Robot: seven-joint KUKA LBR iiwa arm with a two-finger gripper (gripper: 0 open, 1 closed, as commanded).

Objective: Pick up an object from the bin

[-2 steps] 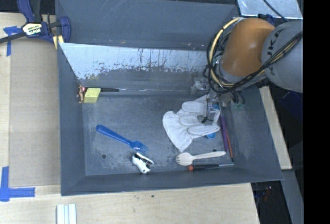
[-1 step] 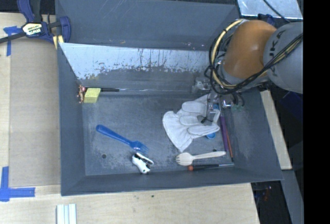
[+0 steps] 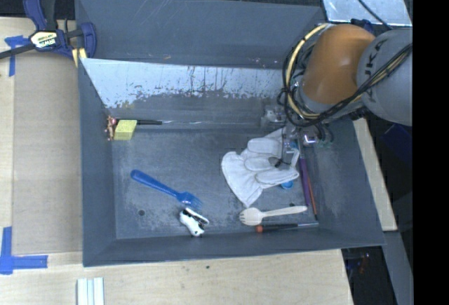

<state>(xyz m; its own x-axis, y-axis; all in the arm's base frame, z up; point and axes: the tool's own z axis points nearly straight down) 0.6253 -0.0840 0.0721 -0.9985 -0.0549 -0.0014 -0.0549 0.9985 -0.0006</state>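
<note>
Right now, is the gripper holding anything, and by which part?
It cannot be told. The gripper is down at the right edge of the white glove, but the view does not show the glove gripped.

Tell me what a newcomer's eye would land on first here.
The gripper, under the arm's orange cover, hangs over a white glove crumpled at the right middle of the bin. A blue fork lies on the floor at front left. A pale spoon lies along the front wall, just below the glove.

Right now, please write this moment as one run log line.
gripper: over white glove | glove: lying on bin floor, right side | nearby: white spoon, blue fork
</note>
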